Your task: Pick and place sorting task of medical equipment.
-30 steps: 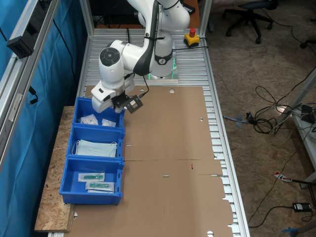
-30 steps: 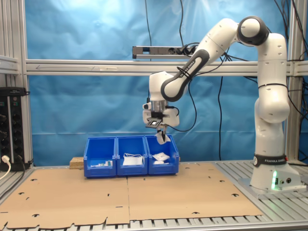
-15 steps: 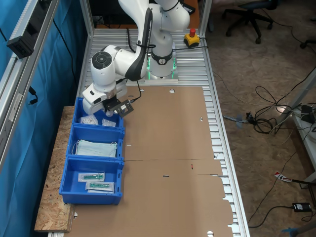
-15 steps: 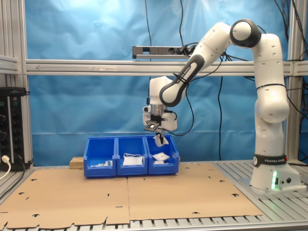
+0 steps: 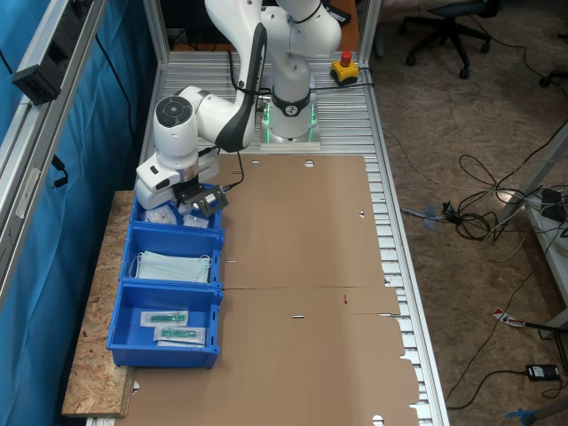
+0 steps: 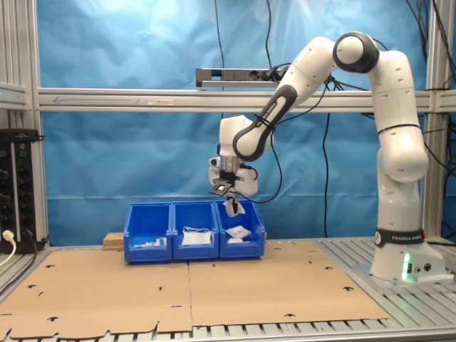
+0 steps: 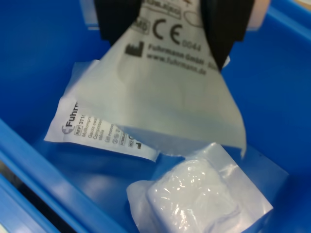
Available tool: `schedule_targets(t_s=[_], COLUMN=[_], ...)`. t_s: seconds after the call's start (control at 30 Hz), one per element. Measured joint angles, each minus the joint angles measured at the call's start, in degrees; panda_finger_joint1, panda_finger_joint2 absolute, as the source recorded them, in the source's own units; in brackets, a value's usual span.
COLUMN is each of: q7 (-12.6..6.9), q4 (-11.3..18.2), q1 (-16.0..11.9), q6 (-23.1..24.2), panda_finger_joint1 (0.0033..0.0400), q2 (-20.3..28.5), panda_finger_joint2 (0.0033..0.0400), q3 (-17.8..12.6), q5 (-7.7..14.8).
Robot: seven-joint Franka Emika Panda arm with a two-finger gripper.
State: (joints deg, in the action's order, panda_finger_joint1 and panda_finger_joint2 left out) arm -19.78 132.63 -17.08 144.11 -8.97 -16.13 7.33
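Observation:
My gripper [image 5: 192, 201] hangs just above the end blue bin [image 5: 137, 211] nearest the arm's base, at the first exterior view's left. It is shut on the medical equipment [image 7: 170, 97], a flat whitish packet that dangles from the black fingers [image 7: 226, 29]. In the second exterior view the gripper [image 6: 231, 203] and the packet [image 6: 234, 209] sit over the rim of that bin [image 6: 242, 248]. Below, on the bin floor, lie a printed flat packet [image 7: 97, 136] and a translucent packet with a white pad [image 7: 194, 199].
Three blue bins stand in a row beside a wooden board [image 5: 93, 382]. The middle bin holds light-blue masks [image 5: 173, 266], and the end bin holds clear sleeves with green items [image 5: 173, 327]. Brown cardboard [image 5: 311, 293] covers the table beside them.
The arm has carried the packet toward the first exterior view's left and lower, farther over the end bin.

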Motion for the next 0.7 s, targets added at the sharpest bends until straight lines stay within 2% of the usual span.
schedule_targets(t_s=[0.1, 0.13, 0.7], q7=[0.0, 0.0, 0.0], q4=[-0.1, -0.5, -0.5], q1=[0.0, -0.1, -0.1], q6=[0.3, 1.9, 2.0], panda_finger_joint1=[0.0069, 0.0069, 0.0069], q2=[-0.2, -0.7, -0.7], panda_finger_joint2=[0.0069, 0.0069, 0.0069], q3=[-0.3, -1.4, -1.4], q5=[0.0, 0.0, 0.0])
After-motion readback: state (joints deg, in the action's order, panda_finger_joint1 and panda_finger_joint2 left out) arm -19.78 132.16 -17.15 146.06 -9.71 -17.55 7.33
